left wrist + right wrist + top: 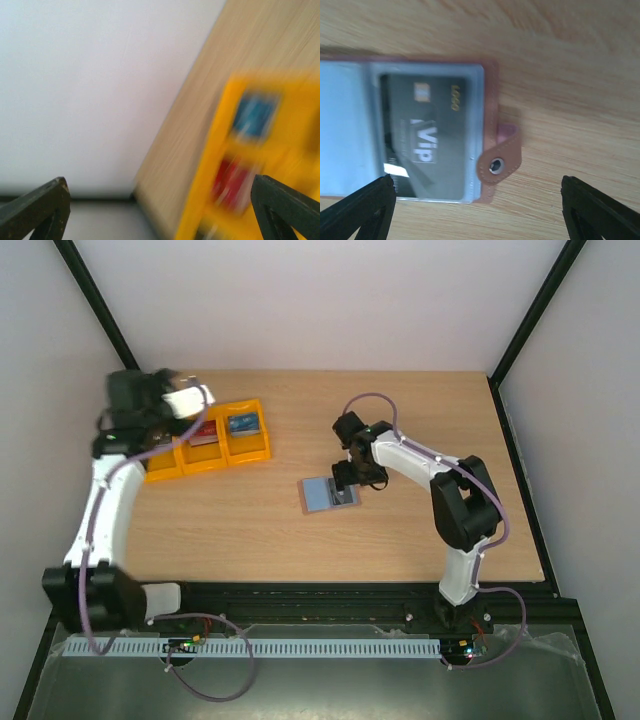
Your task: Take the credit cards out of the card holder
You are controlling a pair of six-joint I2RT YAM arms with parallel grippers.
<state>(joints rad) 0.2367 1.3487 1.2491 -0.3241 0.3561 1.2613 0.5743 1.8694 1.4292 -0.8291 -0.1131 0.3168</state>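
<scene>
Walls: plain and pale, seen behind the table and to both sides of it.
Table: light wood grain; its near edge is met by the arm bases.
Left arm: bent up along the left side; its upper part is smeared by blur.
Left gripper: held at the far left, above the tray. In its own blurred view the jaws are seen spread wide, with nothing between them.
Right gripper: set low over the right end of the holder. From the wrist the jaws are seen wide apart, with only their dark tips in frame. Contact with the holder cannot be told.
Tray: yellow, three compartments, far left on the table. Its left compartment is partly covered by the left arm, and the content cannot be made out.
Holder: laid open and flat near mid-table, well apart from the tray. It is cut off at the left of the wrist view.
Grey card: kept inside the holder's clear pocket, marked "Vip"; one lower corner is hidden by a fingertip.
Red card: lying in the middle compartment.
Blue card: lying in the right compartment.
Tab: brown with a metal snap, projecting from the holder's edge.
</scene>
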